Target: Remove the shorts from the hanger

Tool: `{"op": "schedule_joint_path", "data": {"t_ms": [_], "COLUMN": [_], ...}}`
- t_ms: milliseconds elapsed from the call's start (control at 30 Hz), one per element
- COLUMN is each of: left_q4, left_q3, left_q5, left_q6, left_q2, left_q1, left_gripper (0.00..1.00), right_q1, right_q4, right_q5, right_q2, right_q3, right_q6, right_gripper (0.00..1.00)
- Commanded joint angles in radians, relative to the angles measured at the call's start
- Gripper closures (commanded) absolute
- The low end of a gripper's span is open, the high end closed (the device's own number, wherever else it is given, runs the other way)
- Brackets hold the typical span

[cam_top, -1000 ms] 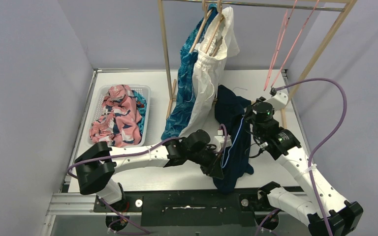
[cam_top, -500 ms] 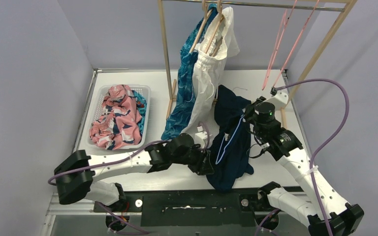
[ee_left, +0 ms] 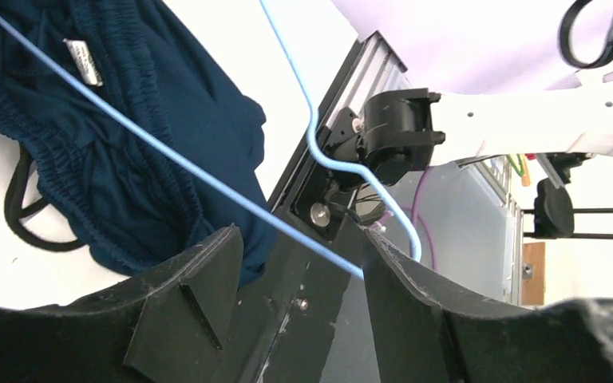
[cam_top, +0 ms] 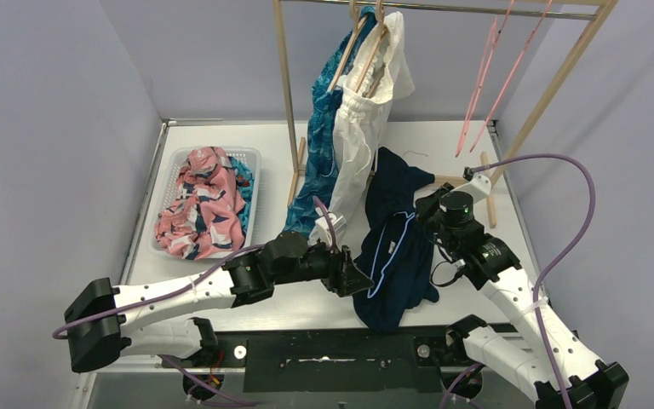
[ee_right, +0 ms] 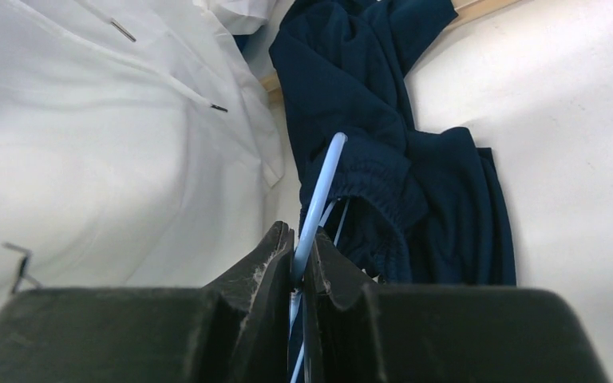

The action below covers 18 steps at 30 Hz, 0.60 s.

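The plain navy shorts (cam_top: 400, 264) hang on a light-blue wire hanger (cam_top: 389, 245) above the table's front. My right gripper (cam_top: 428, 207) is shut on the hanger wire (ee_right: 319, 191), with the navy shorts (ee_right: 367, 120) draped just beyond it. My left gripper (cam_top: 360, 278) stands open to the left of the shorts. In its wrist view the hanger wire (ee_left: 207, 179) crosses the gap of the left gripper (ee_left: 299, 239) and meets one fingertip, with the navy shorts (ee_left: 128, 120) above. White drawstring shorts (cam_top: 362, 128) and blue leaf-pattern shorts (cam_top: 315, 170) hang on the rack.
A white basket (cam_top: 167, 175) at the left holds pink-and-navy floral shorts (cam_top: 204, 204) and a teal pair (cam_top: 243, 181). The wooden rack's post (cam_top: 288, 102) stands behind the arms. Pink bare hangers (cam_top: 485, 77) hang at the right. White shorts (ee_right: 112, 120) fill the right wrist view's left side.
My left gripper has opened and drawn back leftward off the navy shorts. The right gripper keeps its hold on the hanger and has shifted slightly toward the front.
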Motion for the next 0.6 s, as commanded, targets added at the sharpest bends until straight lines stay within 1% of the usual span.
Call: {"op": "schedule_joint_path", "data": {"t_ms": [0, 133, 267, 400, 500, 533, 567], "left_q4": [0.111, 0.152, 0.192, 0.268, 0.244, 0.209, 0.167], "left_q3": [0.034, 0.051, 0.088, 0.098, 0.121, 0.132, 0.146], "left_q5": [0.015, 0.039, 0.092, 0.15, 0.197, 0.207, 0.205], "left_q6": [-0.024, -0.026, -0.038, -0.069, -0.076, -0.068, -0.053], "left_q2": [-0.026, -0.007, 0.038, 0.079, 0.116, 0.133, 0.147], "left_q1": [0.001, 0.001, 0.001, 0.001, 0.0, -0.001, -0.003], "left_gripper": [0.44, 0.4, 0.4, 0.4, 0.4, 0.42, 0.46], "right_q1": [-0.005, -0.004, -0.005, -0.005, -0.006, -0.005, -0.006], "right_q4": [0.076, 0.077, 0.073, 0.073, 0.071, 0.069, 0.068], "right_q5": [-0.017, -0.028, -0.034, -0.053, -0.057, -0.057, -0.058], "right_q2": [0.005, 0.017, 0.028, 0.032, 0.031, 0.029, 0.028], "right_q3": [0.016, 0.021, 0.022, 0.019, 0.017, 0.017, 0.016], "right_q6": [0.029, 0.025, 0.02, 0.015, 0.015, 0.015, 0.016], "right_gripper": [1.0, 1.0, 1.0, 1.0, 1.0, 1.0, 1.0]}}
